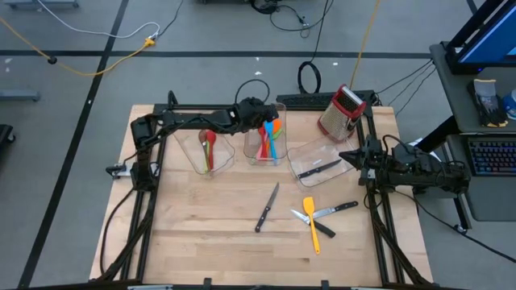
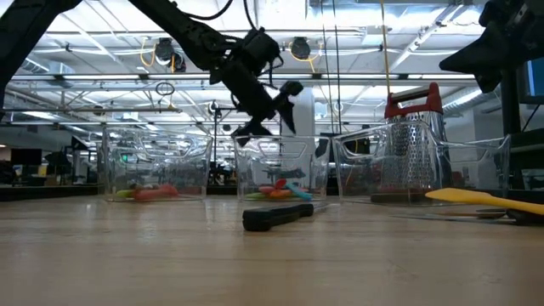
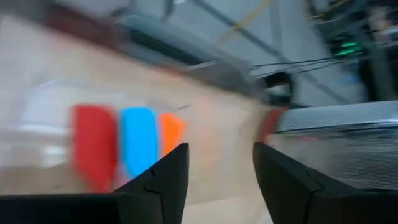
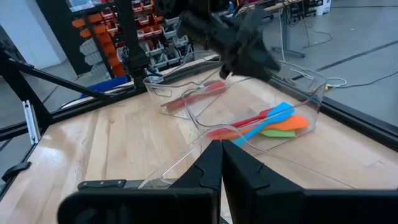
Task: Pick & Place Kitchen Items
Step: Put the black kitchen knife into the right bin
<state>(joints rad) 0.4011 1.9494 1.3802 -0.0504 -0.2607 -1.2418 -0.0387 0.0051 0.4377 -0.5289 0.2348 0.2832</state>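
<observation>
Most of the small utensils are already sorted. A red-headed spoon (image 1: pixel 210 149) lies in the left clear plastic bin (image 1: pixel 193 157), a cluster of red, blue, orange and green silicone spatulas (image 1: pixel 269 137) sits in the middle clear bin (image 1: pixel 251 155), and a black-handled knife (image 1: pixel 319 168) rests in the right clear bin (image 1: pixel 302 153), beside the red-topped metal box grater (image 1: pixel 341 111). Four pieces are left on the bare wooden table (image 1: pixel 201 225): a black-handled knife (image 1: pixel 267 208) near the middle, and, just to its right, a yellow spatula (image 1: pixel 311 222) crossed with two dark-handled knives (image 1: pixel 334 209).

These look light and stiff, so weight should not trouble a grip. The trouble, I judge, is that they lie flat and thin against the wood, and the blades and silicone heads are likely slippery. The thicker black handle (round enough to pinch across its width) seems the best place to take the middle knife; the yellow spatula is probably best taken at mid-handle, clear of the crossing knives.

The left gripper (image 2: pixel 270 109) hangs above the middle bin, its fingers (image 3: pixel 165 180) parted about halfway with nothing between them. The right gripper (image 4: pixel 221 163) waits raised at the table's right edge by the right bin, fingers pressed together and empty.
</observation>
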